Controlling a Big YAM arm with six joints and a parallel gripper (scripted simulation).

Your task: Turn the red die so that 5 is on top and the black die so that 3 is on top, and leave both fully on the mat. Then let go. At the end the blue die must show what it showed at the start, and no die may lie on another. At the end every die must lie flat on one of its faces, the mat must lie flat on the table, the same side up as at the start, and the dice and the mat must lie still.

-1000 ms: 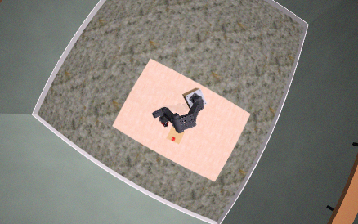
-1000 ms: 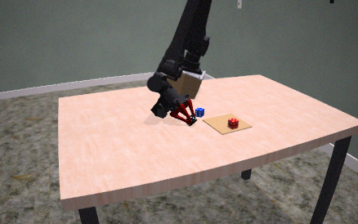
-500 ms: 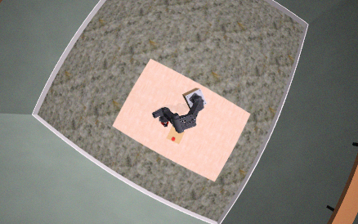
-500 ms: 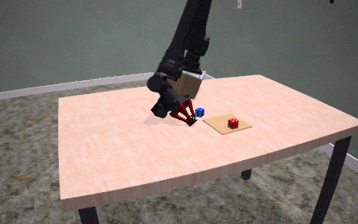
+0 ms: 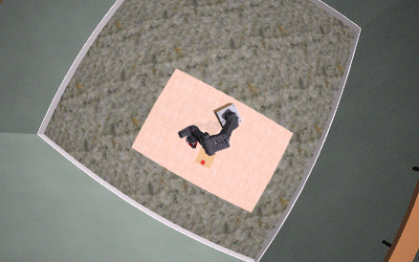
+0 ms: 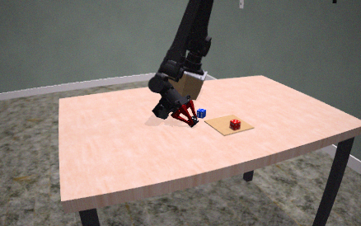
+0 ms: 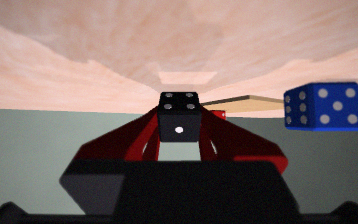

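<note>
The room has grey-green walls with a pale skirting, and a mottled grey-brown floor. On it stands one bench (image 5: 158,115) (image 6: 124,144), with a pale pinkish wood top and dark legs. One dark arm (image 5: 219,143) (image 6: 181,45) reaches over the bench from a single block-like base (image 5: 219,109) (image 6: 197,88), its wrist tilted low above the wood. One tan mat (image 5: 198,159) (image 6: 220,129) (image 7: 245,103) lies flat on the bench, near the gripper.

The gripper (image 6: 194,121) (image 7: 179,111) has two red fingers (image 6: 181,112), clamped on the black die; that die is beside the mat, not on it. There are three dice, one of each colour. The blue die (image 6: 201,113) (image 7: 322,106) sits on the bench just off the mat, with five pips on one side and six on another. The red die (image 5: 203,163) (image 6: 235,124) (image 7: 219,115) rests on the mat. The black die (image 6: 194,120) (image 7: 179,117) shows four pips on one face and one on the next in the wrist view.
</note>
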